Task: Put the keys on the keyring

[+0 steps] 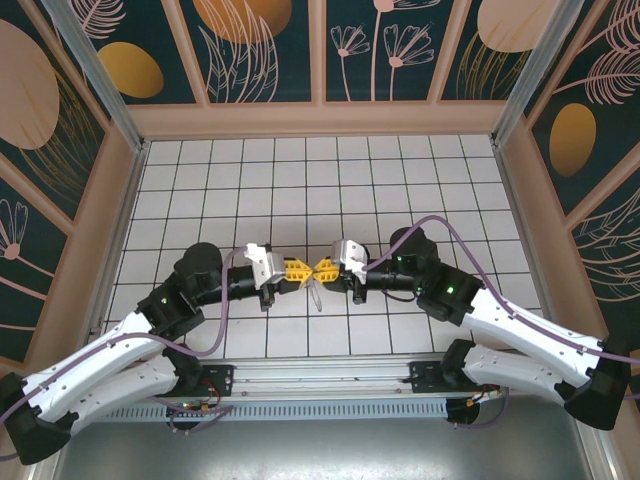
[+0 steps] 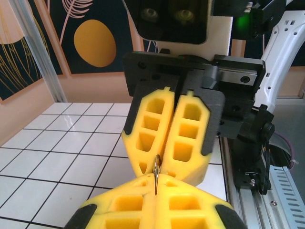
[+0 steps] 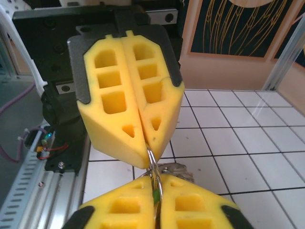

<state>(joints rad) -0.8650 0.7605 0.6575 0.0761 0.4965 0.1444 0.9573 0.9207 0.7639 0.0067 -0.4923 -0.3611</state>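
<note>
My two grippers meet tip to tip above the middle of the tiled table. The left gripper [image 1: 303, 270] [image 2: 156, 185] is shut on the keyring [image 2: 156, 168], whose thin silvery wire stands edge-on between its yellow pads. A pale loop of the keyring [image 1: 315, 296] droops below the fingertips. The right gripper [image 1: 322, 270] [image 3: 155, 186] is shut too, and the keys [image 3: 156, 196] show as a tiny green piece pinched between its pads, against the keyring wire [image 3: 151, 161]. A greyish silvery part of the keyring [image 3: 175, 168] lies just behind the tips. Most of the keys is hidden by the pads.
Patterned walls [image 1: 320, 50] close the table in at the back and both sides. A metal rail [image 1: 320, 385] with the arm bases runs along the near edge. Purple cables [image 1: 455, 240] loop off both arms. White tiles [image 1: 320, 180] stretch behind the grippers.
</note>
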